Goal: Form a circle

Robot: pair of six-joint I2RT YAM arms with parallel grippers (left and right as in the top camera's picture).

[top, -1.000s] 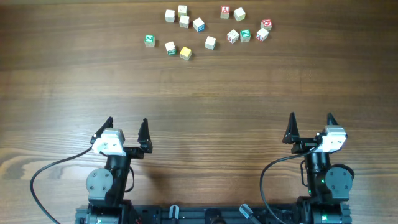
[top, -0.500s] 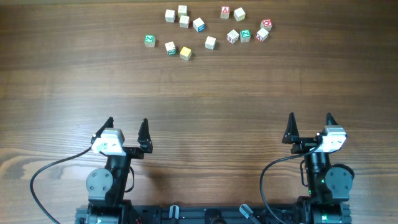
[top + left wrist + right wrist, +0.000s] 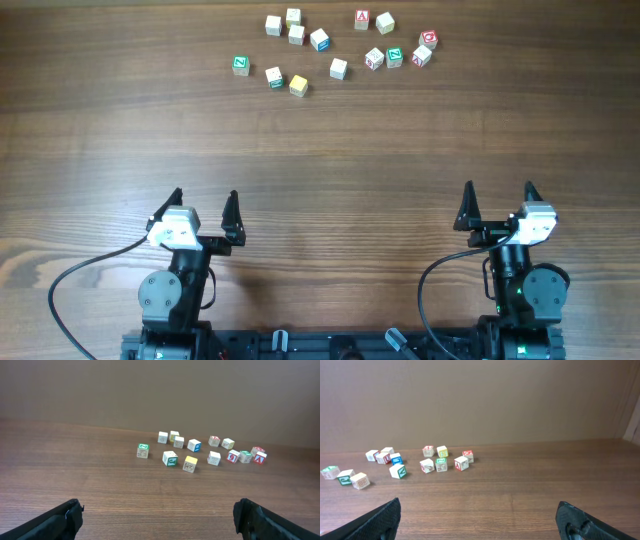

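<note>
No chg over the last sec: start state, cubes not yet arranged.

Both arms parked at near edge of table [image 3: 320, 150]. L gripper [image 3: 205, 200] and R gripper [image 3: 500, 195] are both spread wide w/ nothing between the jaws, and neither has moved. Cubes [image 3: 338, 68] lie loose along the far edge, well apart from me, in the same spots as before. They form a ragged band, no round shape. Green cube [image 3: 240, 65] and yellow cube [image 3: 298, 85] sit nearest my L side, red-marked cube [image 3: 428, 39] at the R end. My read: all the work is still ahead. Next I'd prob. reach out w/ L for the green/yellow end and set cubes around a centre on open wood. Risk: cubes are small, and the close-packed ones on R could get knocked on approach.
</note>
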